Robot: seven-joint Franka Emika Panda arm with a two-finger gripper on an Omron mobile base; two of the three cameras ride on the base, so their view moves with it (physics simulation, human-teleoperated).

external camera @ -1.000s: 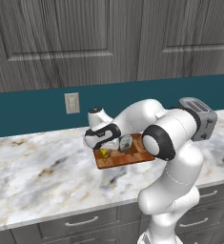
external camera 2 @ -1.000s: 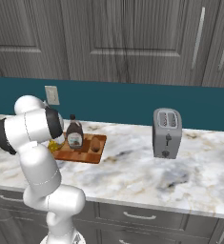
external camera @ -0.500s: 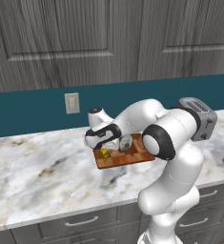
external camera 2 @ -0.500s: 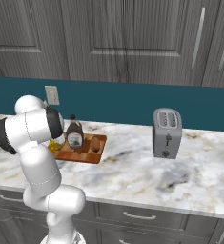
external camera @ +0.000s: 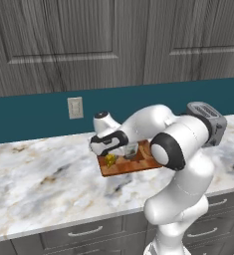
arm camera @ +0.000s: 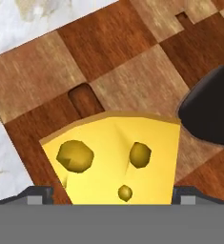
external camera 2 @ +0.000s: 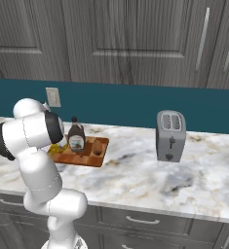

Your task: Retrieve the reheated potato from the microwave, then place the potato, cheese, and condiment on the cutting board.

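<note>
Our gripper [external camera: 110, 152] hangs low over the near-left part of the cutting board [external camera: 133, 167], and in the hand view its two tips sit at the bottom corners with the cheese [arm camera: 113, 159] between them; we see a sliver of gap at each side, so we judge the jaws released and the wedge resting on the board rather than held. The condiment [external camera 2: 76, 137] stands upright just beside the cheese on the same board, its dark body showing at the right of the hand view. The potato [external camera 2: 97, 147] lies further right on the board.

The risk we see is in the withdrawal: if a finger drags on the wedge as we lift, it could tip or slide off the board's edge. A sideways swing could also knock the tall, narrow bottle over.
</note>
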